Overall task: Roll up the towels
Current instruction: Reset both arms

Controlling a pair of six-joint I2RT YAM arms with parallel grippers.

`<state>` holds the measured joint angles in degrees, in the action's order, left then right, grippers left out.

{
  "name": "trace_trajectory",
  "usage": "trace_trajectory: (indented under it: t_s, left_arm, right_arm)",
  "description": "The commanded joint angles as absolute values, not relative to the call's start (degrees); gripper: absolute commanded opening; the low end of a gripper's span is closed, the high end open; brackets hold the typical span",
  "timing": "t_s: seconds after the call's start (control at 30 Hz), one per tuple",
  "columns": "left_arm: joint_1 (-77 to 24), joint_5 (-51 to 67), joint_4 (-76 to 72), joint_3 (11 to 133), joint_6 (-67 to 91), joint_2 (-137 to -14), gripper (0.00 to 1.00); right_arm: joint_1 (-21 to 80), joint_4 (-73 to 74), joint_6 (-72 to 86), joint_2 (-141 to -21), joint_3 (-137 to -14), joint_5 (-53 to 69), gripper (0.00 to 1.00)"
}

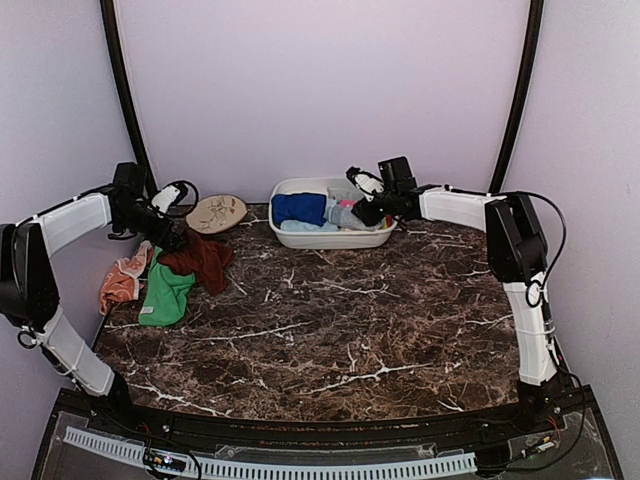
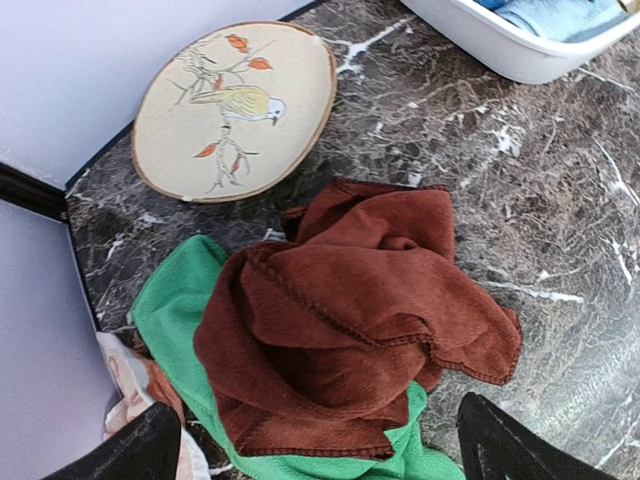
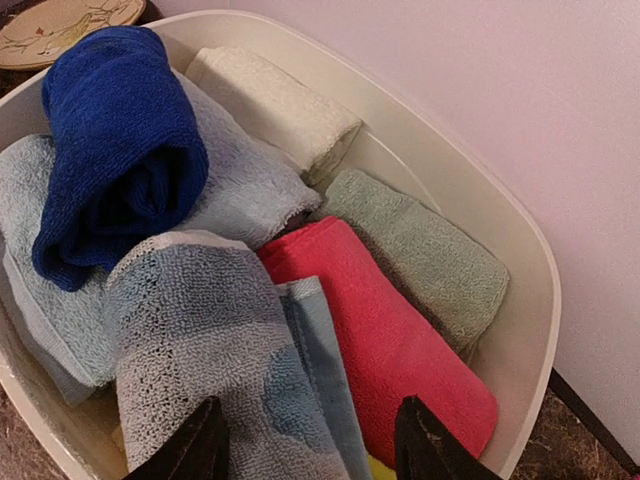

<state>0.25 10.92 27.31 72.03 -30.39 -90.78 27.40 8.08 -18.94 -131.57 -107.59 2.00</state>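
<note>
**Two claws poised over two lots of towels**

The left gripper (image 2: 335, 450) hangs just above a loose heap at the left edge of the marble table (image 1: 330, 330). Its fingers are spread wide and hold nothing. Directly under it lies the rust-brown towel (image 2: 350, 320), crumpled and unrolled. It is draped over the green towel (image 2: 170, 310), which spreads out beneath it and reaches nearer. A peach towel (image 1: 122, 280) is bunched to the left of both, touching the green one at the table's very edge. Just beyond the heap, at the far left, a cream oval plate (image 2: 235, 105) painted with a bird on a twig lies flat on the marble, apart from the cloth.

At the far centre, close to the back wall, stands the white tub (image 3: 520, 330). The right gripper (image 3: 310, 440) hangs over its right end with fingers partly apart. The edge of the pale blue-dotted towel (image 3: 200, 340) and the pink towel (image 3: 385, 340) show between them, but whether they pinch any cloth cannot be told. The royal blue towel (image 3: 120, 140) lies rolled on top at the tub's left end, resting on a light blue towel (image 3: 240, 190). A cream towel (image 3: 275, 105) lies folded along the far wall. A sage-green towel (image 3: 420, 250) sits between the pink one and that same wall.
</note>
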Motion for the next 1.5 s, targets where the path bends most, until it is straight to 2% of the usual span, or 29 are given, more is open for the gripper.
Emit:
trace_trajectory:
  t_s: [0.0, 0.13, 0.2, 0.23, 0.37, 0.53, 0.73, 0.87, 1.03, 1.17, 1.23, 1.47]
  left_arm:
    - [2.76, 9.92, 19.47, 67.02, -26.75, -83.21, 0.99]
    - [3.23, 13.95, 16.64, 63.18, -26.47, -80.23, 0.99]
    - [3.33, 16.08, 15.62, 61.8, -24.82, -79.54, 0.99]
    - [3.34, 16.85, 14.99, 61.2, -23.45, -79.34, 0.99]
    - [3.91, 19.56, 6.18, 54.41, -17.31, -76.77, 0.99]
    - [4.7, 21.1, -15.41, 38.49, -11.6, -72.59, 0.99]
    - [4.92, 22.63, -32.23, 28.73, -7.88, -76.3, 0.99]
    - [4.88, 22.62, -48.6, 22.99, -5.03, -79.77, 0.99]
    - [5.09, 18.03, -56.67, 20.44, -5.42, -83.8, 0.99]
    - [5.09, 15.35, -79.45, 12.08, -3.65, -91.01, 0.99]
    - [5.1, 13.77, -73.96, 13.09, -3.56, -88.66, 0.99]
    - [4.91, 11.99, -74.46, 14.2, -3.1, -89.99, 0.99]
  right_arm:
    - [27.15, 4.53, -17.48, -129.15, -106.61, -1.58, 0.57]
    - [27.16, 1.24, -14.36, -123.01, -103.9, -2.46, 0.69]
    - [27.16, -1.72, -12.09, -118.25, -99.6, -2.36, 0.97]
    - [27.16, -3.4, -10.84, -114.62, -96.65, -2.45, 1.0]
    - [27.16, -11.2, -3.49, -102.46, -81.5, -5.75, 1.0]
    - [26.4, -21.92, 6.15, -85.27, -57.76, -15.69, 1.0]
    - [22.25, -29.65, 12.01, -67.92, -35.15, -30.54, 1.0]
    - [17.59, -36.92, 14.74, -59.57, -22.96, -37.34, 1.0]
    - [12.86, -43.48, 11.76, -60.5, -16.19, -40.48, 1.0]
    - [9.39, -52.8, 9.5, -64.71, -12.98, -39.15, 1.0]
    - [8.08, -58.13, 6.76, -67.91, -11.95, -37.17, 1.0]
    - [4.05, -76.49, 3.62, -82.78, -9.08, -26.66, 1.0]
